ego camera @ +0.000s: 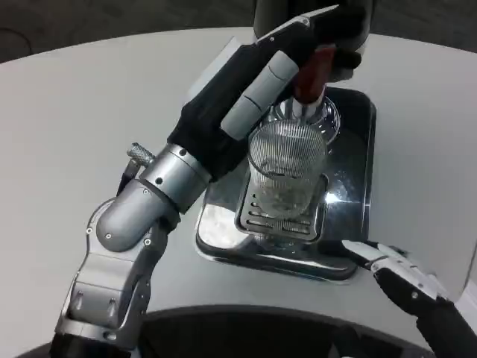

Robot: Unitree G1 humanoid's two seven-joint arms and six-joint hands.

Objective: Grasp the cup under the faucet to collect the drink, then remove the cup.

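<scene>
1. Head view: the cup (287, 175) stood upright on the drip tray (350, 224) beneath the faucet (313, 74), just right of my left hand (257, 93), whose grip I cannot tell.
2. My right hand (406, 280) lay nearer me, fingers (365, 252) loose, holding nothing.

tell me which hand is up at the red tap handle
The left hand, reaching over the ribbed cup to the red handle. The right hand sits low by the tray's front corner.
</scene>
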